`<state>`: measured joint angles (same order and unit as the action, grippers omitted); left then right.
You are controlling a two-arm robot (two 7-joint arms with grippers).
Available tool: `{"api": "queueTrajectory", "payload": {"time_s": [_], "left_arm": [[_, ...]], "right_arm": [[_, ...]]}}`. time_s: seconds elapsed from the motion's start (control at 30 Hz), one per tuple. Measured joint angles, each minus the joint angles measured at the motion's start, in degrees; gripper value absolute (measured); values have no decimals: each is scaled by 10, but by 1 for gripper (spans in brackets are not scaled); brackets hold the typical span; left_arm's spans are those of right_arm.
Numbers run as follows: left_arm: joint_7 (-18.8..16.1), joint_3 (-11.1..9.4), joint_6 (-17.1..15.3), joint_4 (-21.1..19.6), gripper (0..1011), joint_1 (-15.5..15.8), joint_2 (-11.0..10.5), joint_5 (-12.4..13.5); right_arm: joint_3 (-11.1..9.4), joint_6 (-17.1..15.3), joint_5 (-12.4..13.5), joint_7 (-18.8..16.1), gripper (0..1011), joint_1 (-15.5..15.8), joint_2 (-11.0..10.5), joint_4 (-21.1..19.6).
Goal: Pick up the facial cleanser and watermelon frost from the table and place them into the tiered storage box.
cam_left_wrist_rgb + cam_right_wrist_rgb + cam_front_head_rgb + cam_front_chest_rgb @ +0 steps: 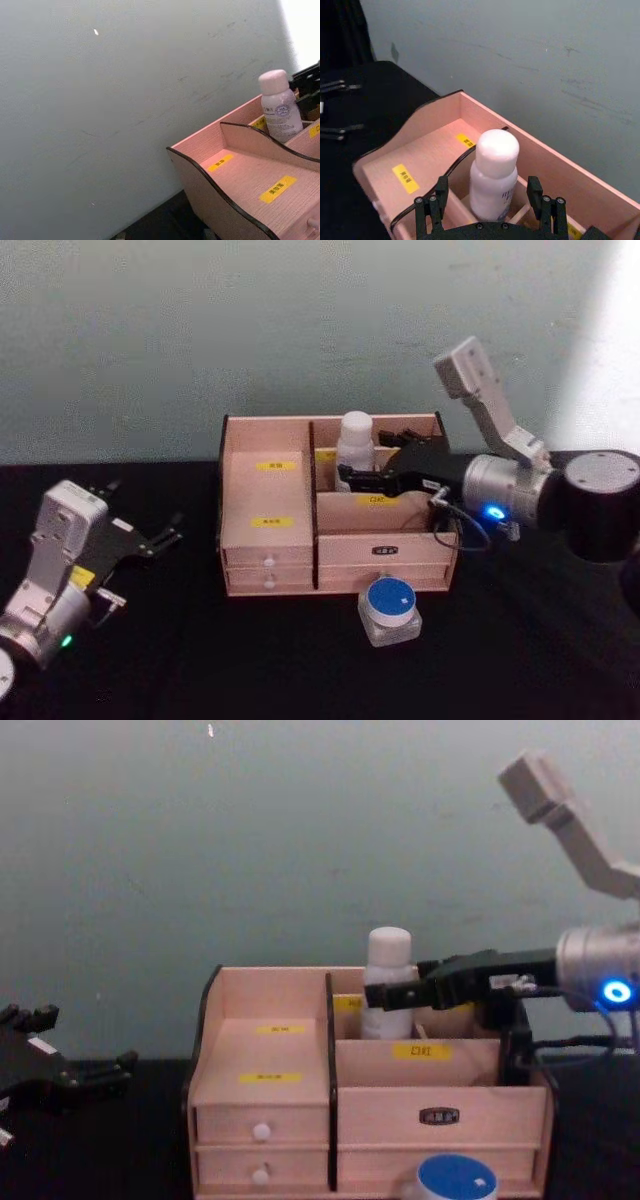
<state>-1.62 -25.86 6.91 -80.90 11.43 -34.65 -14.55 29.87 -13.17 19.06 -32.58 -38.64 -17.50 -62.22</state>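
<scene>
Blue-lidded jar (pixel 390 608) nearest, upright on table, just in front of storage box (pixel 290 565), right half. Left gripper (pixel 160 538) parked well left of box, fingers spread, empty. White bottle (pixel 355 445) upright in rear compartment. Right gripper (pixel 487 187) straddling bottle, fingers wide, gap each side. Jar lying nearer and below right gripper; judged right arm's pick.

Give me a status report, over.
Right end effector open, straddling white bottle standing in tiered storage box. Left end effector open, parked left of box. Blue-lidded jar on table before box. Nothing obstructing.
</scene>
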Motion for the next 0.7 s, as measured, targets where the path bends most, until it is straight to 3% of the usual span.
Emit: {"api": "queueTrajectory", "payload": {"time_s": [0.2, 0.43, 0.47, 0.53, 0.7], "left_arm": [[0, 0, 0, 0, 1001, 0, 0, 0], [0, 0, 0, 0, 1001, 0, 0, 0], [0, 0, 0, 0, 1001, 0, 0, 0], [0, 0, 0, 0, 1002, 0, 0, 0], [0, 0, 0, 0, 1001, 0, 0, 0]], "right_arm": [[-9, -20, 17, -4, 1000, 33, -35, -65], [-18, -33, 46, -22, 1000, 92, -97, -156], [-18, -33, 46, -22, 1000, 92, -97, -156], [-19, -34, 54, -29, 1000, 113, -120, -183], [-18, -35, 66, -37, 1000, 142, -151, -217]]}}
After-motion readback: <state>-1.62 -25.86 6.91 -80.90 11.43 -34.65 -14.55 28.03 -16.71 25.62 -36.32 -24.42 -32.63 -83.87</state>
